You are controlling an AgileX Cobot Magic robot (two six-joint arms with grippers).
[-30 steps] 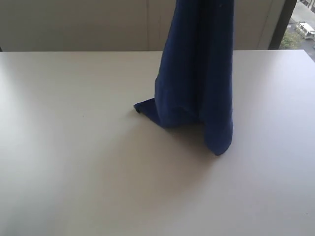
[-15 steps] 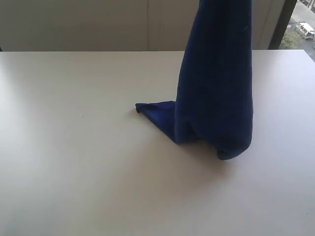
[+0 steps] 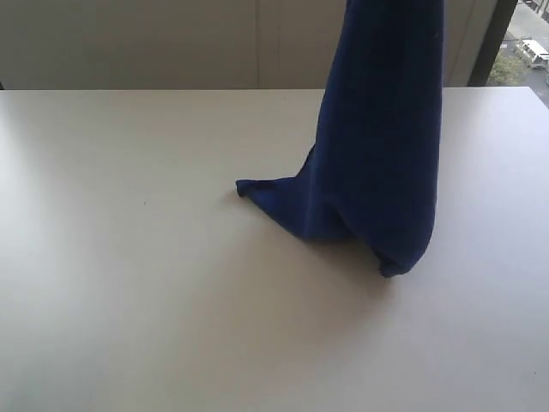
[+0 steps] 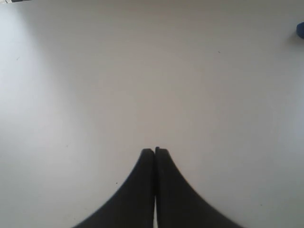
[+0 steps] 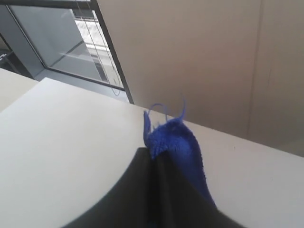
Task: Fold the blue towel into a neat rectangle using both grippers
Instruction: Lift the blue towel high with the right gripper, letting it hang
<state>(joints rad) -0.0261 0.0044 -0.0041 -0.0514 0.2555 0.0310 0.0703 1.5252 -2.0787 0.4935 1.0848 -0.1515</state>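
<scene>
Exterior, towel: the blue towel (image 3: 377, 146) is hanging as a tall, narrow column, and its top is running out of the frame.
Exterior, long axis: it is running close to vertical, leaning slightly.
Exterior, lower end: the bottom is resting on the table (image 3: 129, 283). One pointed corner (image 3: 256, 188) is lying flat on it and pointing toward the left arm's side.
Exterior, grippers: neither is showing here; whatever is holding the cloth is above the frame.

Left wrist, effector: the left gripper (image 4: 155, 151) is hovering over bare table (image 4: 142, 71) with its dark fingers pressed together and nothing between them.
Left wrist, towel: only a blue sliver (image 4: 300, 30) is peeking in at the picture's edge, well apart from the fingertips.

Right wrist, effector: the right gripper (image 5: 153, 154) is clamping an edge of the towel (image 5: 173, 137). A tuft with loose threads is sticking out past the fingertips.
Right wrist, surroundings: table edge (image 5: 61, 133), beige wall (image 5: 199, 57) and a window (image 5: 71, 42) are lying beyond.

Judgement, governing relation: the right arm is carrying the upper end, and the free corner is lying below it on the left arm's side.
Judgement, nearer arm: the left one is the candidate for that corner. It is looking too far off and would first need to part its fingers.
Judgement, progress: no fold is showing yet.
</scene>
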